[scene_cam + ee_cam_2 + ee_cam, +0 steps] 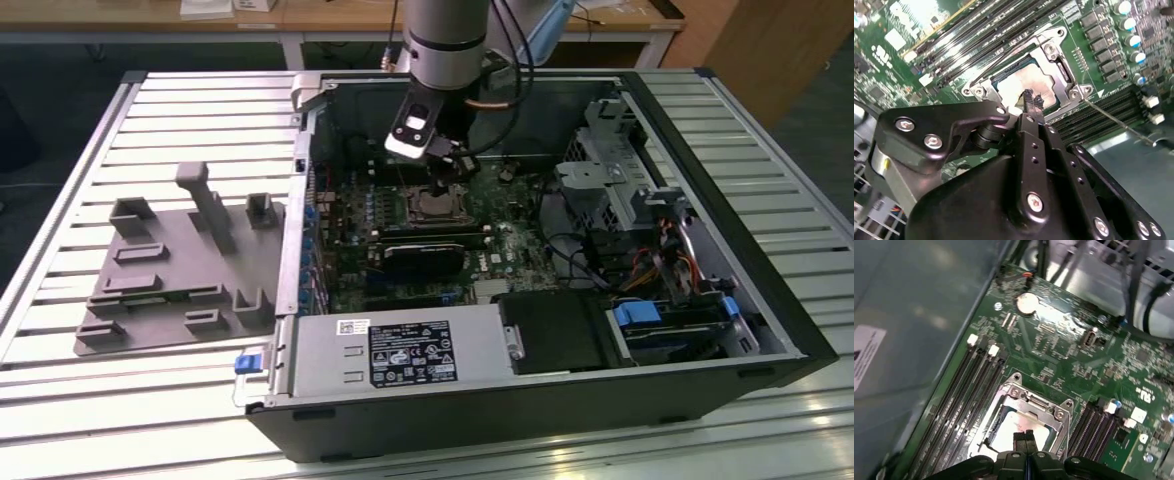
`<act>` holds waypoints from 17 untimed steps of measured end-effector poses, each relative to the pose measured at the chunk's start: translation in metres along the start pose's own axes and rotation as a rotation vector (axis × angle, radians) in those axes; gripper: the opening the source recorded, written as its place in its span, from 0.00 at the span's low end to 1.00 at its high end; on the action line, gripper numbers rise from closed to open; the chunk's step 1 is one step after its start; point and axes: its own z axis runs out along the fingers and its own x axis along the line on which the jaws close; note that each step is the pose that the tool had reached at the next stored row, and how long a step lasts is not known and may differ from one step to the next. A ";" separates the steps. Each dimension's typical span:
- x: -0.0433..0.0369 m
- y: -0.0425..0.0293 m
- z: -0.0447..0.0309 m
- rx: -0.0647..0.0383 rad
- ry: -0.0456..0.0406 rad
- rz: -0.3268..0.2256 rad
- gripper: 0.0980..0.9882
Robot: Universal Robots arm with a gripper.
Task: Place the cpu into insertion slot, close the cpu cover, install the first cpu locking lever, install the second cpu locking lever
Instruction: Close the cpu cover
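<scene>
Exterior view: the black two-fingered claw (pixel 450 172) is poised just over the silver-rimmed square insertion slot (pixel 437 205).
Second wrist view: the claw is closed, nothing gripped; the flat silver-grey square cpu (pixel 1021 82) is seated in the insertion slot.
First wrist view: the thin silvery windowed cpu cover (pixel 1026 396) appears to lie down around the cpu.
Risk: the cpu could be scratched, or the cpu cover skewed, if the claw were pressed down off-centre.

A slatted silvery surface (pixel 160 120) carries two things: an open black case (pixel 534 425) lying on its side, and just beside it, on the exterior view's left, a grey moulded tray (pixel 150 318) with upright posts.
</scene>
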 end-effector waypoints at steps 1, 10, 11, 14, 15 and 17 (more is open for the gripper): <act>0.0000 0.0000 0.0001 0.000 0.0005 -0.018 0.00; 0.0000 0.0000 0.0006 -0.003 0.0052 -0.206 0.00; 0.0000 0.0000 0.0006 -0.004 0.0057 -0.223 0.00; 0.0000 0.0000 0.0008 -0.004 0.0073 -0.277 0.00; 0.0000 0.0000 0.0009 -0.005 0.0079 -0.295 0.00; 0.0000 0.0000 0.0010 -0.006 0.0090 -0.333 0.00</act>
